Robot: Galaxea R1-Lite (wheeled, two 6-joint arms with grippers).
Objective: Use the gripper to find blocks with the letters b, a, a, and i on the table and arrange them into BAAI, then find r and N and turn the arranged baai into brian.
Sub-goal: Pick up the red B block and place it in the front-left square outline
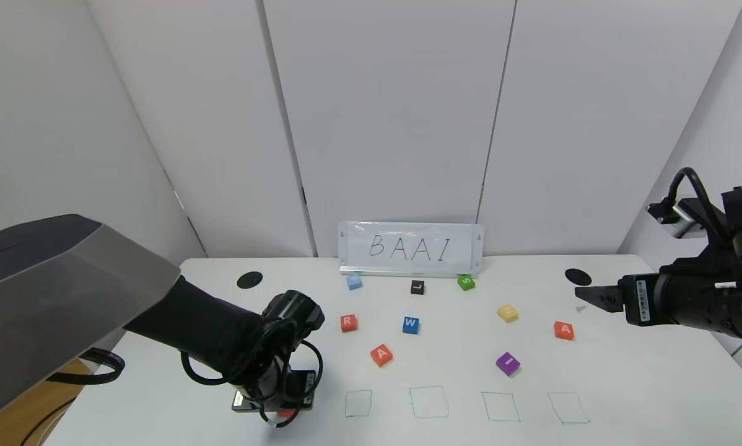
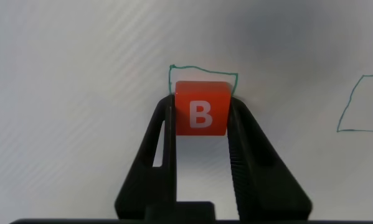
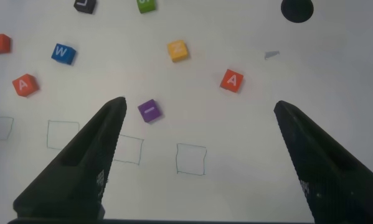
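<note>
My left end effector [image 2: 200,121] is clamped on the B block [image 2: 201,108], just short of the first drawn square [image 2: 203,70] ahead.

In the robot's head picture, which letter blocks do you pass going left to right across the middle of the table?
R block → left A block → blue W block → yellow block, purple I block at about the same spot → right A block.

Orange-red B block [image 2: 201,109] (upright) in left gripper [image 2: 202,118]
</note>
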